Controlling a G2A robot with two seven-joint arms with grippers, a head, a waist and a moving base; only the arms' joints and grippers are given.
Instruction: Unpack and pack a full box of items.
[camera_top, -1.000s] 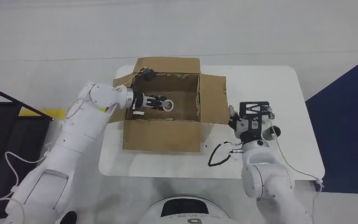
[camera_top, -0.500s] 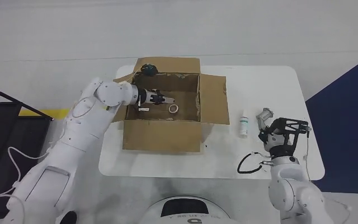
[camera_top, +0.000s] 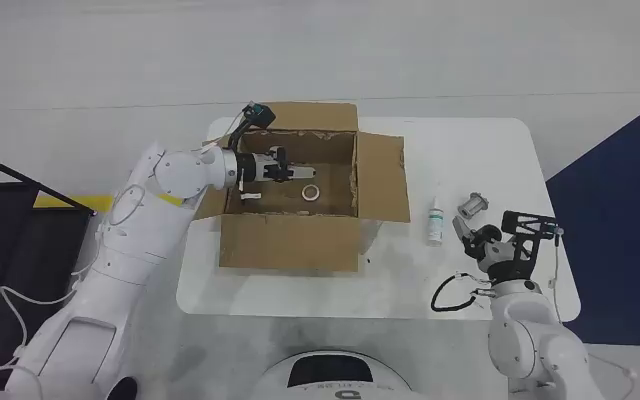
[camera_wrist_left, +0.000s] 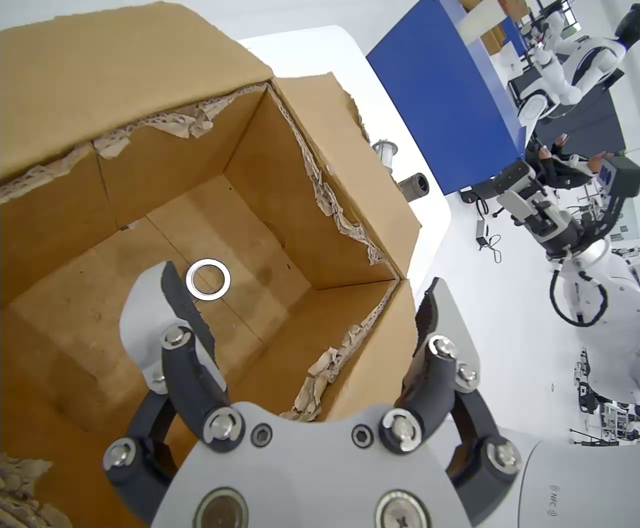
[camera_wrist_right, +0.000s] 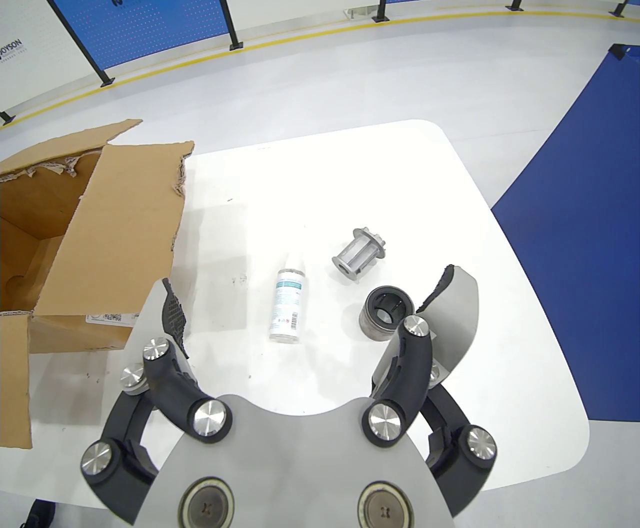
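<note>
An open cardboard box (camera_top: 290, 245) (camera_wrist_left: 325, 200) (camera_wrist_right: 100, 235) stands mid-table. On its floor lies a white ring (camera_top: 311, 193) (camera_wrist_left: 208, 280). My left gripper (camera_top: 292, 171) (camera_wrist_left: 295, 305) hangs open inside the box, above and beside the ring, with nothing between its fingers. On the table right of the box lie a white bottle (camera_top: 436, 218) (camera_wrist_right: 287, 305), a grey finned metal part (camera_top: 472, 206) (camera_wrist_right: 359, 254) and a dark cylinder (camera_top: 488, 236) (camera_wrist_right: 385, 312). My right gripper (camera_top: 474, 240) (camera_wrist_right: 310, 290) is open just above them, one finger close beside the dark cylinder.
The box flaps (camera_top: 383, 175) are folded out with torn edges. A black cable (camera_top: 452, 295) loops by the right arm near the table's front edge. Bare white tabletop (camera_top: 470, 150) lies behind the three items.
My right arm has swung from the box's right flap to the table's right side, where bottle, finned part and cylinder now lie. My left gripper let go of the ring and rose.
</note>
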